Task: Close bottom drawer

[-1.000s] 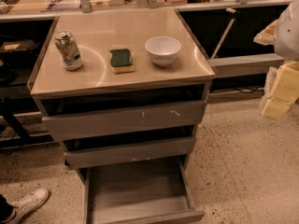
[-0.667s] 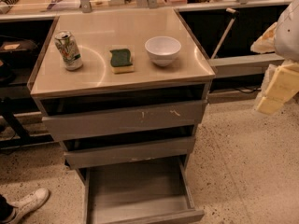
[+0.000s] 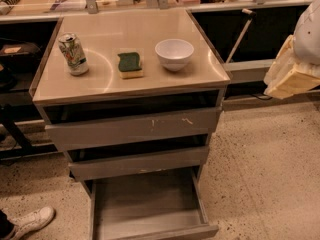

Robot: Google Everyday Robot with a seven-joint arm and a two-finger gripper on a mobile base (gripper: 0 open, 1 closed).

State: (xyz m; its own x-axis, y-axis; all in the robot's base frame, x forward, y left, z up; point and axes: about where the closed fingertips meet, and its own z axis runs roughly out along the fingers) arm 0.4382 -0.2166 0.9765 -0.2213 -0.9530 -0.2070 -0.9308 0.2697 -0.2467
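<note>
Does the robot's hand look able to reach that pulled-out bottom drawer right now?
Probably yes. The hand hangs off to the right, well above the bottom drawer, and only floor lies between them; nothing blocks the drawer's front.

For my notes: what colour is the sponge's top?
Dark green sponge, camera view; end effector at right edge.

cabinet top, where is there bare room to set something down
The back half of the cabinet top, behind the can, sponge and bowl, is bare. The row itself is crowded. The open bottom drawer is bare too. The gripper hangs at the right edge, clear of the cabinet.
</note>
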